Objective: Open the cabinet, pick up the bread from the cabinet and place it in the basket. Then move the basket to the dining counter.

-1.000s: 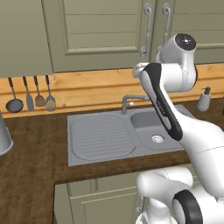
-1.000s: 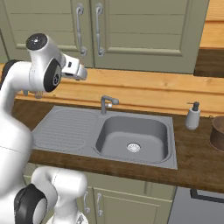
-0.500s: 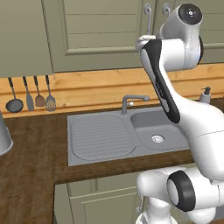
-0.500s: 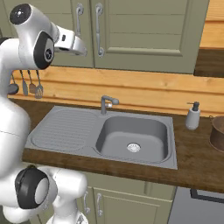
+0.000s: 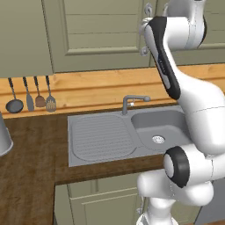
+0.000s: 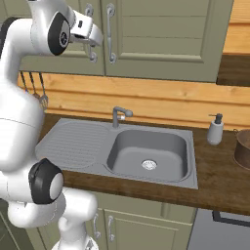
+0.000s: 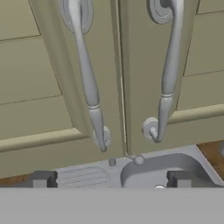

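Observation:
The sage-green cabinet (image 6: pixel 161 39) hangs over the sink with both doors shut, so the bread is hidden. Its two curved grey bar handles, left handle (image 7: pixel 87 83) and right handle (image 7: pixel 168 74), hang side by side close ahead in the hand view. My gripper (image 7: pixel 111 179) is open, its fingertips (image 7: pixel 43 178) spread wide below the handles and touching neither. In the right base view the gripper (image 6: pixel 93 45) is raised in front of the left door's handle (image 6: pixel 90 12). A brown round vessel that looks like the basket (image 6: pixel 242 146) sits on the worktop at the far right, cut by the frame edge. The dining counter is out of view.
Below the cabinet lie a grey sink (image 6: pixel 146 151) with a tap (image 6: pixel 118 114) and a soap bottle (image 6: pixel 215 129) on the dark wood worktop (image 5: pixel 30 176). Utensils (image 5: pixel 30 94) hang on the wooden backsplash. A grey pot (image 5: pixel 3 136) stands at the far left.
The arm has swung upward, lifting the hand from backsplash height to the cabinet handles. The gripper has stayed open and the doors have stayed shut.

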Controlling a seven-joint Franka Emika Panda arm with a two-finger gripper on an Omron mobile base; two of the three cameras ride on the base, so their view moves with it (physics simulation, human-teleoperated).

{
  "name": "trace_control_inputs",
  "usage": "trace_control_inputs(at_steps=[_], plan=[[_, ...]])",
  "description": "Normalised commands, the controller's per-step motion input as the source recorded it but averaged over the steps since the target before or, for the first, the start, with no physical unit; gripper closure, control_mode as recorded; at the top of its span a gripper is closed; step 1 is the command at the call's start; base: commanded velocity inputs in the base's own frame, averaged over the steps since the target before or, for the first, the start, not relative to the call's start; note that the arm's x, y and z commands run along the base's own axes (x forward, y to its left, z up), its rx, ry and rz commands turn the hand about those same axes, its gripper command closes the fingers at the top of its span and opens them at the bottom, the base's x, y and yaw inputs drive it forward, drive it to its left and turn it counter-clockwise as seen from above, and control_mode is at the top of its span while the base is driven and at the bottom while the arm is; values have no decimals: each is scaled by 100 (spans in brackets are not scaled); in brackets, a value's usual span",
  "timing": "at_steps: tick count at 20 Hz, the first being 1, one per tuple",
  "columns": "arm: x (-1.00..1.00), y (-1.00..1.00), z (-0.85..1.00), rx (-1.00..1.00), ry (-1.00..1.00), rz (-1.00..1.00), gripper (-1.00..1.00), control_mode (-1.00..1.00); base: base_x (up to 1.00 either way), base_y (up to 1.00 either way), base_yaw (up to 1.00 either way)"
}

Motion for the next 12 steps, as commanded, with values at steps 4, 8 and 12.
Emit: trace_control_inputs(at_steps=[4,8,12], plan=[[42,0,0,0,-4,0,-100,-100,0,0,0],[40,0,-1,0,-10,1,-100,-100,0,0,0],[42,8,0,0,-7,1,-100,-100,0,0,0]])
